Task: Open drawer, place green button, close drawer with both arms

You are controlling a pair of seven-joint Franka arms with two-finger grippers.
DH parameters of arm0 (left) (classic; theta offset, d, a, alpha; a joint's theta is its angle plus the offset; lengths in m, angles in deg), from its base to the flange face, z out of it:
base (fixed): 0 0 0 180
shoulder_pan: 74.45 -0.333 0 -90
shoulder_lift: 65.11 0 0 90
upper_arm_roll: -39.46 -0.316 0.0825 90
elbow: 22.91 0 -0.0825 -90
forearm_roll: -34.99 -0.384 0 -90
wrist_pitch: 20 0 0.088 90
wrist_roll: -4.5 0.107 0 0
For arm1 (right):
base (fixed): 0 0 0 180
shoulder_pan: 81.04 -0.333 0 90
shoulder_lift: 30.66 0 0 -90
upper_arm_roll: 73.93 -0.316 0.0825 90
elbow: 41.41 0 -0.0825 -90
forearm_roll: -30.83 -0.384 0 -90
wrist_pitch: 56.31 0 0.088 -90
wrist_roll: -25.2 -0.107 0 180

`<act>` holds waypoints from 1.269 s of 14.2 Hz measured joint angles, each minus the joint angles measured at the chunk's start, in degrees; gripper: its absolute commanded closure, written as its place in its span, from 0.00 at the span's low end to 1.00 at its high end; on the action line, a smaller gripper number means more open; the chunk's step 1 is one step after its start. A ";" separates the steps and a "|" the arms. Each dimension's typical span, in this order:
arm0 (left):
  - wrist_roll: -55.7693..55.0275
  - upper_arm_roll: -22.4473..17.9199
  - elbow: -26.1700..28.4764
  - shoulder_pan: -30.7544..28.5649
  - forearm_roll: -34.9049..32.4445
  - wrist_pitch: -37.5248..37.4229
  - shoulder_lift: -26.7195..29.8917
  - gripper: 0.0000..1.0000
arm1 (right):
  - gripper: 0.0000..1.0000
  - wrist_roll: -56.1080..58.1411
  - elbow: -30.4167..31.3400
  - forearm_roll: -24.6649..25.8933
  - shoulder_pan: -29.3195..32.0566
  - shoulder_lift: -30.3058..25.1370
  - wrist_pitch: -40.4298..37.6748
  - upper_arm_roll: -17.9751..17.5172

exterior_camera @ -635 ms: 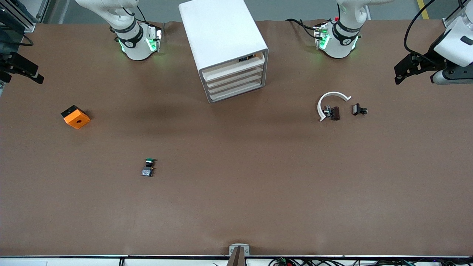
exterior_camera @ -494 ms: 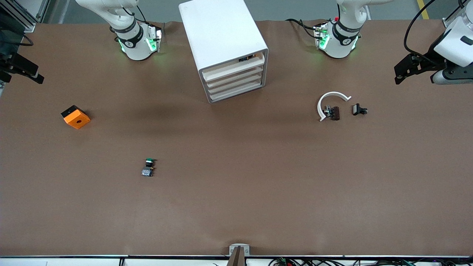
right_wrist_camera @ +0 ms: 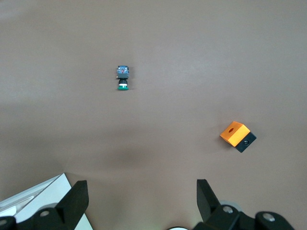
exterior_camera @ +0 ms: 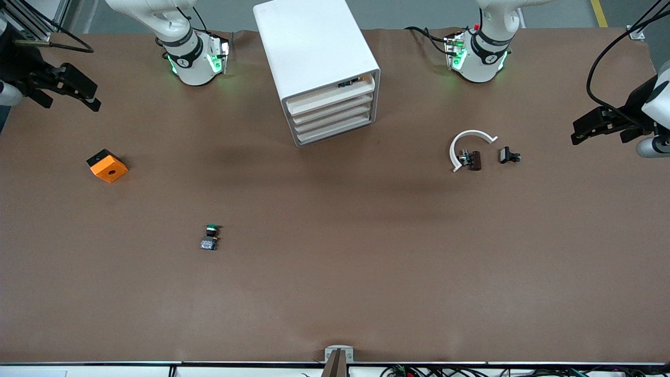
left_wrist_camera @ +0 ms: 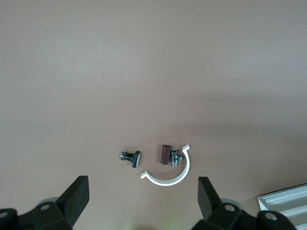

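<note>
Left gripper (exterior_camera: 586, 129) wide and empty, right gripper (exterior_camera: 81, 94) likewise, no legible writing

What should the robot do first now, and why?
Probably bring the left gripper, open and up over its end of the table, toward the cabinet. All four drawers look shut, and the button lies loose on the table, so a drawer has to open first. The right gripper is open too, over its own end.

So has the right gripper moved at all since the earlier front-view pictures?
Yes. The right gripper, open and empty, has swung inward from the table's edge toward the cabinet; it is now up over the bare table, not yet near the button.
</note>
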 measured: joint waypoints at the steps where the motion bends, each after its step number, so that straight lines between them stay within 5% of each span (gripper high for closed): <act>1: 0.00 0.18 -0.20 0.00 0.00 -0.19 0.02 0.00 | 0.00 0.01 0.01 0.00 0.59 0.00 0.03 0.24; 9: 0.00 0.23 -0.49 -0.31 0.00 -1.53 0.06 0.00 | 0.00 13.78 0.09 -0.09 10.34 0.01 0.26 0.93; 14: 0.00 0.23 -0.48 -0.31 0.00 -1.76 -0.24 0.00 | 0.00 14.45 0.11 -0.18 10.82 0.01 0.26 0.22; 18: 0.00 0.48 0.19 -0.14 0.24 -1.84 -5.94 0.00 | 0.00 14.45 0.17 -0.27 10.74 0.02 0.31 -0.18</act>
